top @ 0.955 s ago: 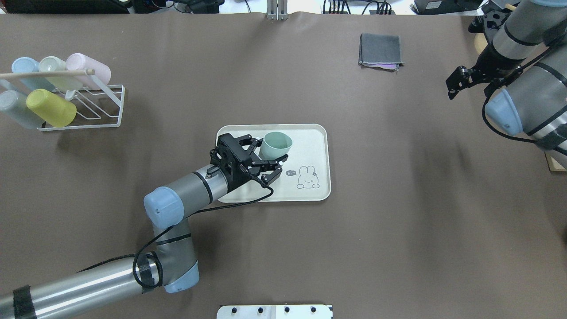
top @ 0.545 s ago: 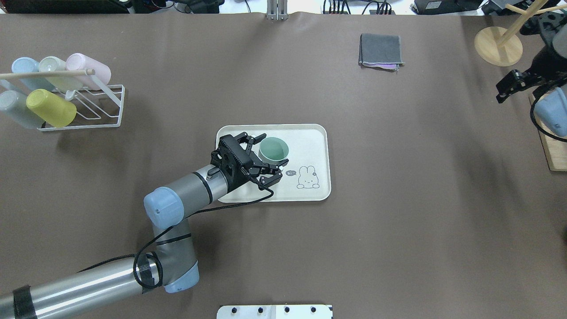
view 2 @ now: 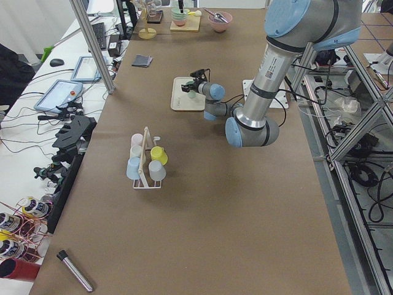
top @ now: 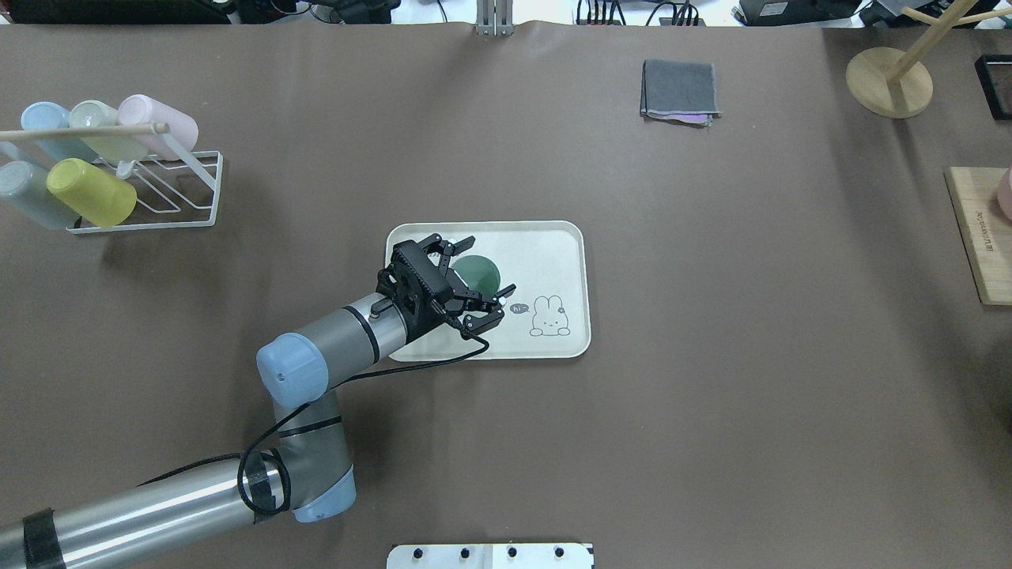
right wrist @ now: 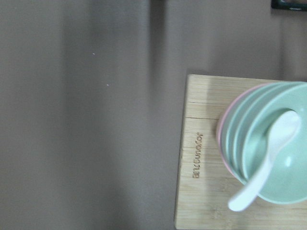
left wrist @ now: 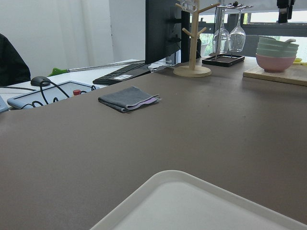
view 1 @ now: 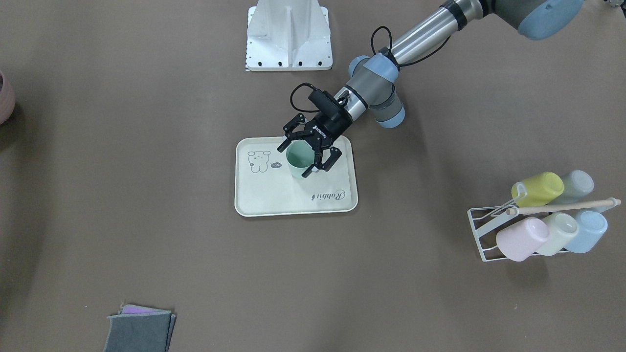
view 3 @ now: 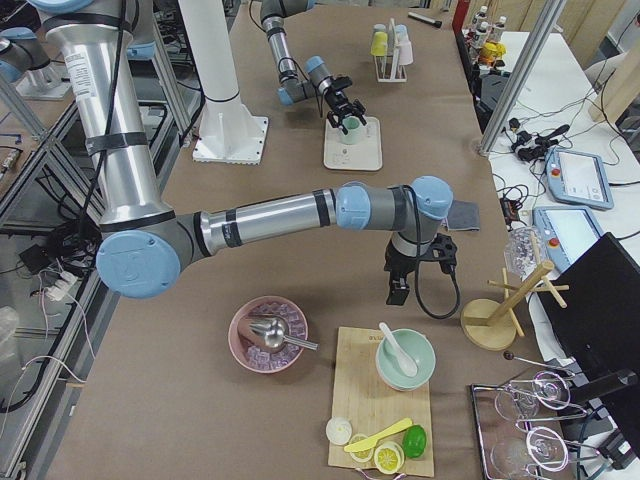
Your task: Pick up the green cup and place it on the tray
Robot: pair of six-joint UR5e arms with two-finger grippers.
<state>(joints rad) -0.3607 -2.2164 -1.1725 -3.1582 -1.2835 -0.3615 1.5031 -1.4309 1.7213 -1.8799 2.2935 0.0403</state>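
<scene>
The green cup [top: 477, 273] stands upright, mouth up, on the cream tray [top: 553, 245], in its left half. My left gripper [top: 492, 264] is open, with one finger on each side of the cup and a gap to it. The front-facing view shows the same: the cup [view 1: 297, 159] stands on the tray [view 1: 274, 195] between the spread fingers of the left gripper [view 1: 294, 161]. My right gripper [view 3: 400, 285] shows in the exterior right view, high over the table near a wooden board, and it is open.
A white wire rack [top: 158, 197] with several pastel cups stands at the far left. A folded grey cloth [top: 680, 91] lies at the back. A wooden stand [top: 889, 79] and a wooden board [top: 980, 237] are at the right edge. Stacked bowls with a spoon [right wrist: 268, 153] sit on that board.
The green cup went from tilted in the left gripper to upright on the tray, and the left fingers spread apart. The right arm drew back out of the overhead view.
</scene>
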